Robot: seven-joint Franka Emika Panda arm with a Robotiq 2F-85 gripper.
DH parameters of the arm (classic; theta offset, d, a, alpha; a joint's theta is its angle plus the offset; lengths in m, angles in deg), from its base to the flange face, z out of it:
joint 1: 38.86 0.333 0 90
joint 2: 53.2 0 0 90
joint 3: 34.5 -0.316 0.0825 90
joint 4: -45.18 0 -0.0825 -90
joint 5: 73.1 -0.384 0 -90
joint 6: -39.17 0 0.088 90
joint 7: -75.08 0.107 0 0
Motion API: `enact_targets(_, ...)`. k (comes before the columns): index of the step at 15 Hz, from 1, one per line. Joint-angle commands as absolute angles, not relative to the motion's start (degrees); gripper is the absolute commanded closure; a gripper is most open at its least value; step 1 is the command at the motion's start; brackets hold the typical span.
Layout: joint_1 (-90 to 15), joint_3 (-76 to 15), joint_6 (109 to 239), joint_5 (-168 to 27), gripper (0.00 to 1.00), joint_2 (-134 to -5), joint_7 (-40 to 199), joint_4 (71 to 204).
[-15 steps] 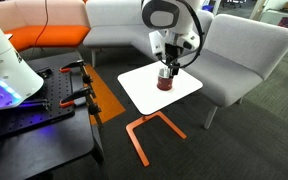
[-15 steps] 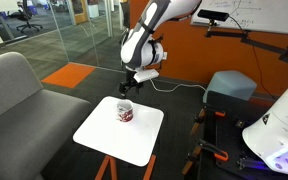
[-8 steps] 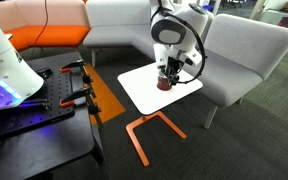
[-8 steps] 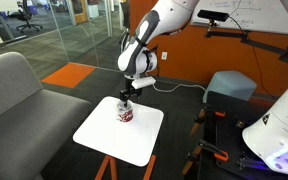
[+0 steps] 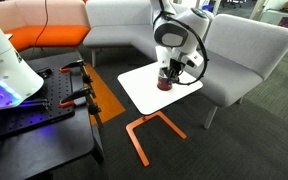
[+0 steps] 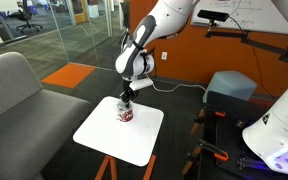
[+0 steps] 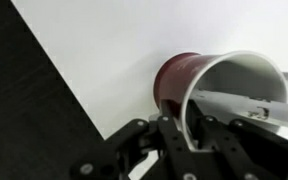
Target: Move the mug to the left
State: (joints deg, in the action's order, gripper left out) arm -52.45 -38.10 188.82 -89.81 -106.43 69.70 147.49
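The mug (image 5: 165,84) stands upright on the white square tabletop (image 5: 139,93), dark red-brown outside and pale inside. In both exterior views the arm comes down from above onto it, and my gripper (image 5: 166,74) sits at the rim of the mug (image 6: 125,114). In the wrist view the mug (image 7: 184,80) fills the right half. My gripper (image 7: 191,125) straddles its near wall, one finger inside and one outside, closing on the thin white rim. White paper-like strips lie inside the mug.
The small table (image 6: 104,140) stands on orange legs (image 5: 144,135). Grey seats (image 5: 239,60) curve behind and beside it. A black workbench with clamps (image 5: 54,100) and a white domed device (image 5: 4,60) are close by. Dark carpet (image 7: 24,120) borders the tabletop.
The arm has come down onto the mug. The jaws, wide open a second ago, are closing on the mug's wall. The mug has not moved.
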Motion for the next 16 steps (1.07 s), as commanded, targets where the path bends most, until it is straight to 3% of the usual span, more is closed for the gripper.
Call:
enact_targets(1,-51.4,-37.3,187.0,-88.8,1.00,-106.3,71.3,146.4)
enact_targets(8,-49.7,-40.2,187.9,-86.2,0.97,-103.2,66.8,149.8)
enact_targets(16,-36.4,-32.0,193.1,-73.8,0.97,-95.9,75.4,162.7)
